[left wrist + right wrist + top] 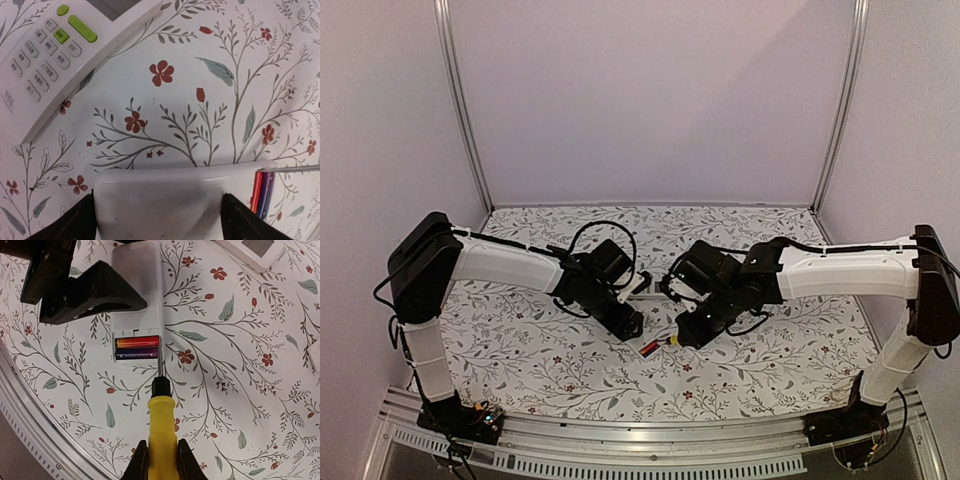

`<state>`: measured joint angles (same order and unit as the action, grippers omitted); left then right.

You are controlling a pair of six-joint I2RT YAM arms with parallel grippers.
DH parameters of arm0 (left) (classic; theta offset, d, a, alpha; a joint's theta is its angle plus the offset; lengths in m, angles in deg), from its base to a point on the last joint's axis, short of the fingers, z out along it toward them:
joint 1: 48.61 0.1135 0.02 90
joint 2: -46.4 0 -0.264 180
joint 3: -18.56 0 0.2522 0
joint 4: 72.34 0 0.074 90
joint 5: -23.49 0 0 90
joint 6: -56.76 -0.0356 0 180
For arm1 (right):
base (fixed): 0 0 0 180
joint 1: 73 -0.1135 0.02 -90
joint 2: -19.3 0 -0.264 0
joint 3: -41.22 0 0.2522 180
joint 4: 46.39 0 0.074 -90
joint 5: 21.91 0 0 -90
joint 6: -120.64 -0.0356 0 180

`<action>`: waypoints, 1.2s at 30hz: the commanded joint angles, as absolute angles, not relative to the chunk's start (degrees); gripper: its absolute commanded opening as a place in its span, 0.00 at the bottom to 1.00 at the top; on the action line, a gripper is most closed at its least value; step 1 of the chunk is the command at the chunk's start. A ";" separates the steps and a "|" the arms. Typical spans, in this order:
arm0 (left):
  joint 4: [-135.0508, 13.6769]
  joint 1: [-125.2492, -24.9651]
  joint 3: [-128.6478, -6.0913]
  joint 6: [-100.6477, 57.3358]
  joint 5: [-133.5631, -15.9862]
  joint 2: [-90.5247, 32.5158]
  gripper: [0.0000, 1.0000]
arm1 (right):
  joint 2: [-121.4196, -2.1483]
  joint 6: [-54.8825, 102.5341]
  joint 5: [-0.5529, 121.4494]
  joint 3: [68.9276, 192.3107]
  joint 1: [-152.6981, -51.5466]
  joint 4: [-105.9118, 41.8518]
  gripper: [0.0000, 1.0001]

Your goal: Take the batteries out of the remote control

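Note:
A white remote (135, 270) lies face down with its battery bay open. A red-orange battery (137, 342) and a dark battery (136, 354) lie side by side in the bay. My left gripper (159, 220) is open around the remote's end (157, 195), and the batteries (262, 192) show at its right. My right gripper (161, 460) is shut on a yellow-handled screwdriver (162, 420), whose metal tip touches the right end of the bay. In the top view both grippers, left (628, 322) and right (692, 330), meet over the battery bay (648, 348).
A second white remote with green buttons (60, 55) lies face up just beyond the first one; it also shows in the right wrist view (250, 250). The floral tabletop (770, 350) ends at a metal rail (650, 440) in front.

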<state>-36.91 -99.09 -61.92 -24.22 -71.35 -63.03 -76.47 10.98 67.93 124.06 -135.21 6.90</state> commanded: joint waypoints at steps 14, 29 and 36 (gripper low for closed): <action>-32.06 -101.38 -60.50 -25.52 -71.72 -67.75 0.79 | -73.51 2.44 34.81 111.28 -123.95 -7.46 0.00; -31.23 -101.41 -60.94 -25.10 -70.95 -68.99 0.78 | -69.72 -2.54 26.98 109.75 -121.59 -14.40 0.00; -31.13 -101.48 -61.07 -25.11 -70.82 -69.00 0.78 | -68.94 -2.86 29.15 109.42 -121.48 -13.22 0.00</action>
<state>-37.72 -99.09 -63.10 -24.00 -70.96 -64.25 -70.66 -2.55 29.59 110.03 -121.57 -12.86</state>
